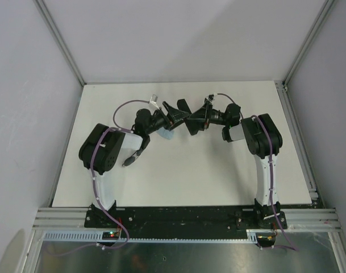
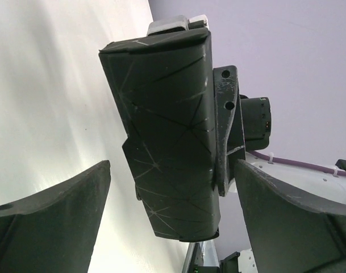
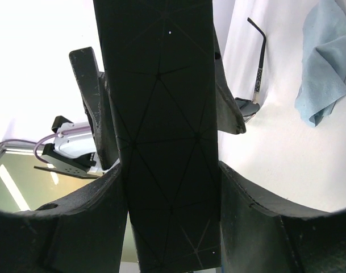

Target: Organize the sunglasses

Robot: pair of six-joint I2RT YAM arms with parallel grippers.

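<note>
Nearest, in the right wrist view, the right hand clamps a black oblong hard case scored with thin crossing lines; its two dark fingers press against the case's long sides, so it is holding the case. Past that grip, the left hand faces the case from the opposite end; its fingers stand spread wide, one on each flank, with a gap between each finger and the case in the left wrist view. Beyond both, on the white worktop, lie the dark-framed sunglasses with thin black temple arms; a left finger partly hides them, and they sit just beside a crumpled light blue cloth.
</note>
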